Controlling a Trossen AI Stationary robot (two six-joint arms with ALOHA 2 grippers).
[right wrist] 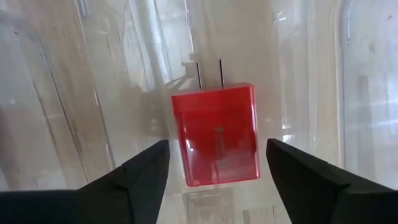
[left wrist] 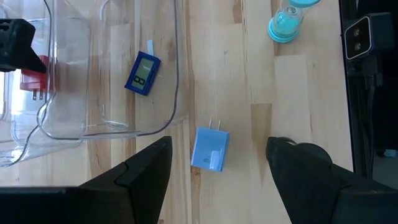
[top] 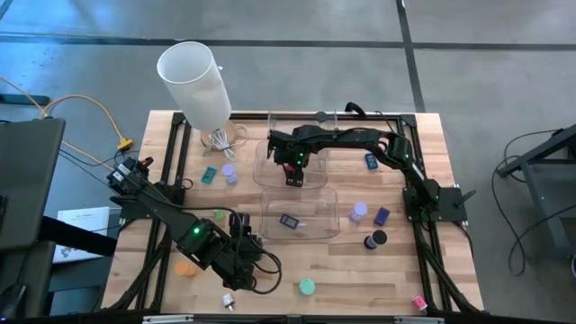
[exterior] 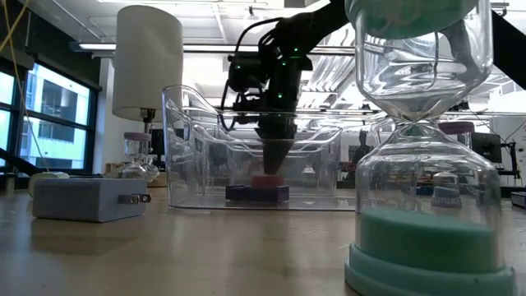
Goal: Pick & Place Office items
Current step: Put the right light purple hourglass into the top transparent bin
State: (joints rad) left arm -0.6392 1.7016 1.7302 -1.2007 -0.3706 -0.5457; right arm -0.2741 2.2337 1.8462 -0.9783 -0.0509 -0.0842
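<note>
The right gripper [top: 293,177] hangs inside the far clear bin [top: 270,166], fingers spread and gripping nothing, directly above a red plug block [right wrist: 217,134] that lies flat on the bin's floor. In the right wrist view the block sits centred in the gap between the two dark fingers [right wrist: 140,171], clear of both, with its long axis running along the line of its two metal prongs, which point away from the wrist; the fingers flank its long sides, so the jaws would shut across its short width. Seen level across the table, the gripper's tip tapers down to just above the red block, which sits beyond a dark blue piece [exterior: 257,193] lying in the near clear bin [top: 266,225]. Whether the block has just been let go or is about to be lifted cannot be told. The left gripper [left wrist: 217,163] is well away from the far bin, near the table's front edge, also spread wide and holding nothing, with a light blue plug block [left wrist: 210,149] lying on the wood between its fingers, prongs pointing away from the wrist and past the near bin's side. That block is plainly the left arm's nearer target.
</note>
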